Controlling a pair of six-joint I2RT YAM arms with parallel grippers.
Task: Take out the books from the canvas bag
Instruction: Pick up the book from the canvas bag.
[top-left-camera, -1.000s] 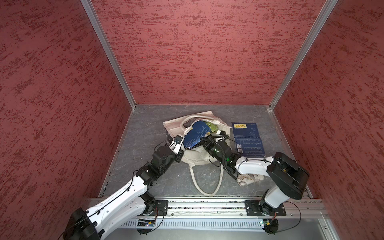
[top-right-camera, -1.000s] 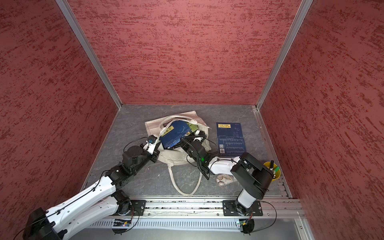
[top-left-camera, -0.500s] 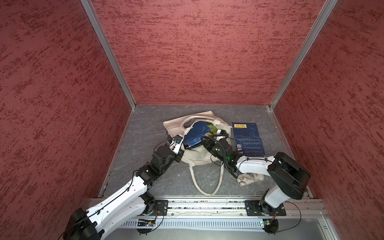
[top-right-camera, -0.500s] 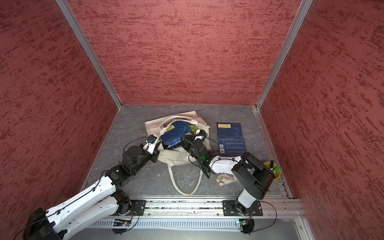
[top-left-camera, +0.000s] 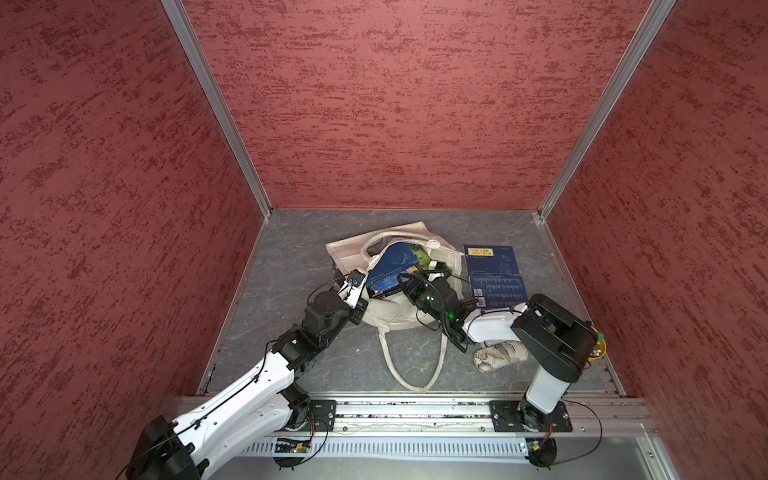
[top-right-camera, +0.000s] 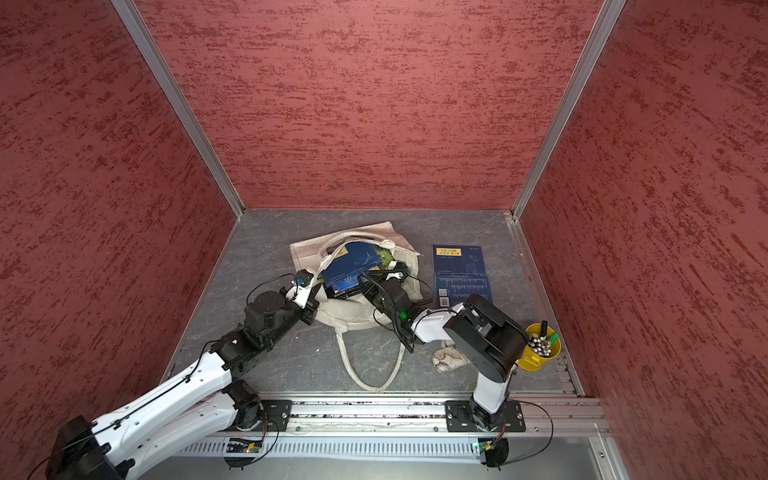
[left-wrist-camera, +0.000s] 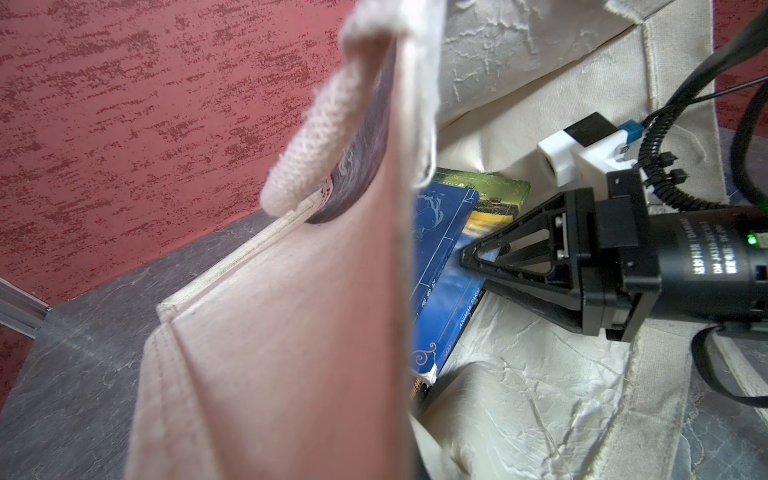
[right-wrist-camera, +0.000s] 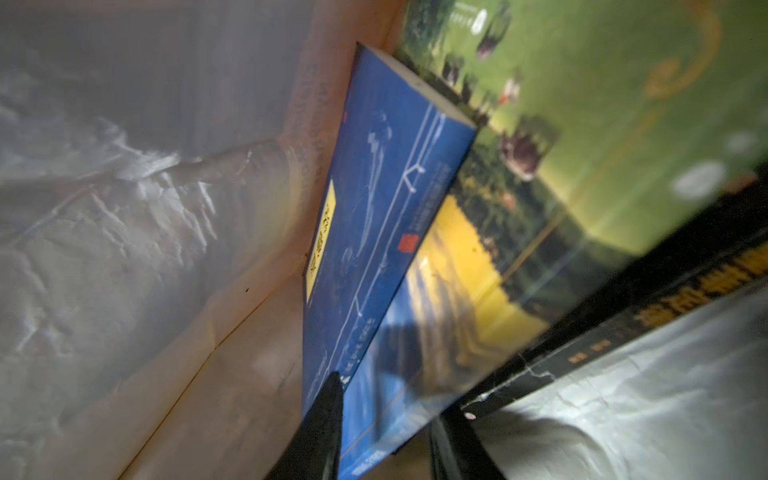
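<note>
The canvas bag (top-left-camera: 397, 311) is cream cloth, all crumpled. It lies on its side in the middle of the grey worktop (top-left-camera: 291, 266), with its mouth open and one long handle (top-left-camera: 411, 368) looped out toward the robot. Inside sits a little pile of books. On top is a dark blue book (top-left-camera: 392, 266) with a yellow label. Under it peek a blue-and-yellow book (right-wrist-camera: 436, 332), a green book (right-wrist-camera: 602, 124) and a black book (right-wrist-camera: 665, 299) with orange letters. Another blue book (top-left-camera: 492, 270) lies flat on the worktop just beside the bag. The left hand (top-left-camera: 365, 300) is pinched tight on the edge of the bag's mouth and holds the cloth up. The right hand (left-wrist-camera: 469, 259) is inside the mouth. Its two fingers (right-wrist-camera: 328, 419) are a little apart with a corner of the blue-and-yellow book between them. I cannot tell if they squeeze it.
</note>
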